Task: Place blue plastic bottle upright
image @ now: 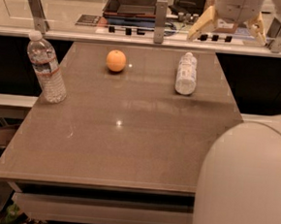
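The blue plastic bottle (pixel 186 73) lies on its side at the far right of the brown table (pixel 128 147), cap pointing away from me. My gripper (pixel 228 29) hangs above and behind it, past the table's far edge. It is open, with the two tan fingers (pixel 201 23) spread wide and nothing between them.
A taller clear bottle with a reddish label band (pixel 47 67) stands upright at the left edge. An orange (pixel 116 61) rests at the far middle. A counter with metal posts (pixel 161 14) and a tray runs behind the table. A rounded part of the robot (pixel 244 185) fills the lower right.
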Motion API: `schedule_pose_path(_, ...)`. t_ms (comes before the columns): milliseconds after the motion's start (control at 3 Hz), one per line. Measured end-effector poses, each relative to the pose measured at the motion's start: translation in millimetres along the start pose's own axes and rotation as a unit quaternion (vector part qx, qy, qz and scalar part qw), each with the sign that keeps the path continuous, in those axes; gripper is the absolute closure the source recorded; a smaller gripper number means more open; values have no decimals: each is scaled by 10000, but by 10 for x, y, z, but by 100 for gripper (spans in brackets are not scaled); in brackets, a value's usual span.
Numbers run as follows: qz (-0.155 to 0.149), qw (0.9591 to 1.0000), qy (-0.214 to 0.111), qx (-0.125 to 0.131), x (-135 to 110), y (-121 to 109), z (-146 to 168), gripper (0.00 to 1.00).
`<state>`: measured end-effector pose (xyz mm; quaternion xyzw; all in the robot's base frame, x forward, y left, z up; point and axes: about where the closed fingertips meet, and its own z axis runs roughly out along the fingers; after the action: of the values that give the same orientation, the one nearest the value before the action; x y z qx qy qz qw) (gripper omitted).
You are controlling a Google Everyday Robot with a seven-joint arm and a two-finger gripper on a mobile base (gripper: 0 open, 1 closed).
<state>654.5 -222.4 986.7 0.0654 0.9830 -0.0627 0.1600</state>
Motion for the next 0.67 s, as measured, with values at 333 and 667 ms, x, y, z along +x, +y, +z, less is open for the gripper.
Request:
schedule_pose_path(333, 458, 9982, -38, 393, -144, 181, 59, 0)
schedule_pose_path(667, 705, 9971, -100, 262, -162, 361, 144, 0)
